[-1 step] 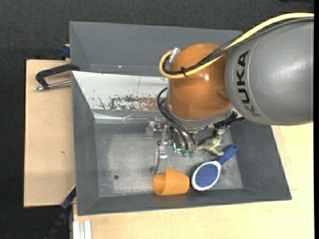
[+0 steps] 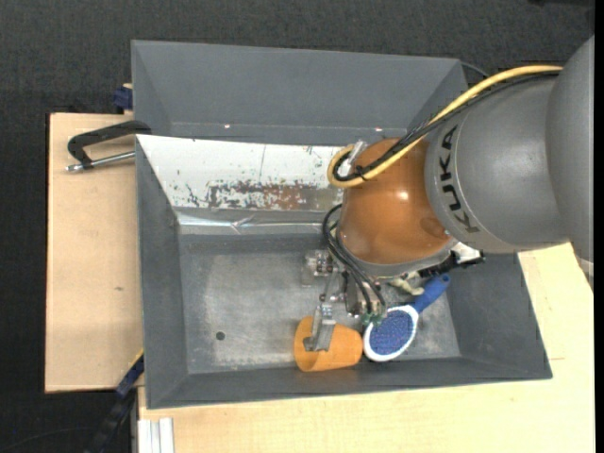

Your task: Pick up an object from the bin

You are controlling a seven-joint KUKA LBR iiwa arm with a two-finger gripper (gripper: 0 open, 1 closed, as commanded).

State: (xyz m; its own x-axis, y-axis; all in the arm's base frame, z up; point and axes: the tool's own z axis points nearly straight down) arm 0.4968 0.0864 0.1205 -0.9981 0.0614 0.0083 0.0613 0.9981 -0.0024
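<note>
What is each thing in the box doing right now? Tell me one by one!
gripper: lowered into the bin, right over the orange lump.
orange lump: lying on the floor by the front wall, partly under the gripper.
blue oval brush: lying flat, just right of the orange lump, its handle running up under the arm.
bin: upright, open on top, with rusty specks on its back wall.

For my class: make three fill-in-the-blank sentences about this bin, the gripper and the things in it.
1. The rounded object under the gripper is ____.
2. The oval, white-rimmed thing beside it is ____.
3. The arm reaches into the bin from the view's ____.
Missing words: orange; blue; right.
</note>
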